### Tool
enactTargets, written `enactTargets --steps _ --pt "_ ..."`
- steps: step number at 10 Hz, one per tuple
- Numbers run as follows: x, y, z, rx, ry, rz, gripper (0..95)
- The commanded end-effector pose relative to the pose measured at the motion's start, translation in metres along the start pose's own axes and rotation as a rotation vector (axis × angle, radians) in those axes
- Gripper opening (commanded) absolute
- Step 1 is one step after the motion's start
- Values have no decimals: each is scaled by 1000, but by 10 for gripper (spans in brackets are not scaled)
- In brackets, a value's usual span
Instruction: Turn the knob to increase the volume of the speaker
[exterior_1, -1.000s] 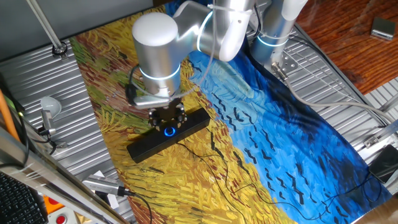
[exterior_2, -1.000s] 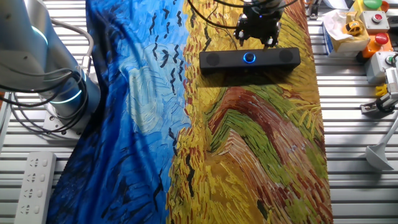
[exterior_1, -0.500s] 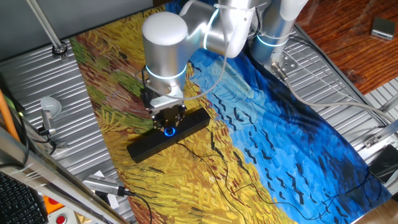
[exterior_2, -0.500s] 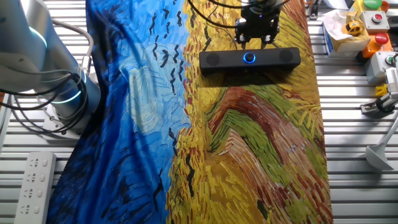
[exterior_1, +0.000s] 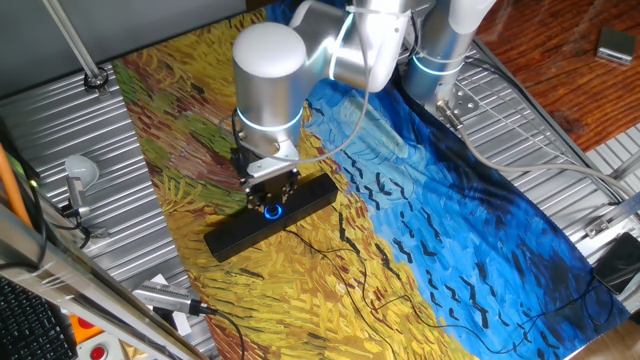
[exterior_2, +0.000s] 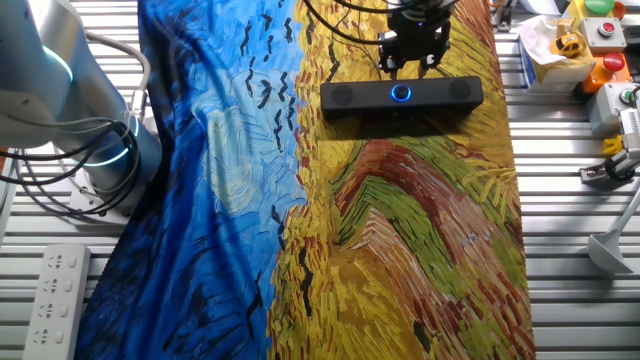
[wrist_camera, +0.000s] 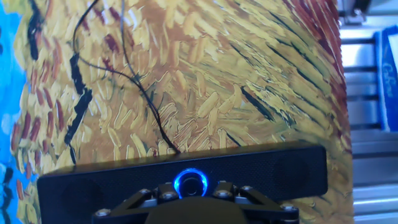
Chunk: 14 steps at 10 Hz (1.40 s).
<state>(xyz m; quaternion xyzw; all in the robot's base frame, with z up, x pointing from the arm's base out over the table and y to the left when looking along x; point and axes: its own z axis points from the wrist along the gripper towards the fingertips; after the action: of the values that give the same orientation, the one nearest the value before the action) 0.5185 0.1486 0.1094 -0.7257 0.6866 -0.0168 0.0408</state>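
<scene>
The speaker is a long black bar lying on the painted cloth; it also shows in the other fixed view and the hand view. The knob glows with a blue ring at the bar's centre, and is also seen in the other fixed view and the hand view. My gripper hangs directly over the knob, its fingers spread to either side and not touching it. It also shows in the other fixed view and the hand view. The knob is partly hidden by the gripper in the hand view.
A thin black cable runs from the speaker's back across the cloth. A grey microphone-like object lies on the metal table at the left. Button boxes stand right of the speaker. A power strip and the arm's base are at the left.
The wrist has turned, staying over the knob. The speaker has not moved.
</scene>
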Motion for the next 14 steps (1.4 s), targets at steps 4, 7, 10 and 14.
enactTargets --steps 4,7,10,14 --pt "0 0 0 -40 -1 -20 380" --pt "0 0 0 -39 -10 -33 380" --pt "3 2 0 -40 -7 -56 380" --pt "8 7 14 -40 -12 -56 380"
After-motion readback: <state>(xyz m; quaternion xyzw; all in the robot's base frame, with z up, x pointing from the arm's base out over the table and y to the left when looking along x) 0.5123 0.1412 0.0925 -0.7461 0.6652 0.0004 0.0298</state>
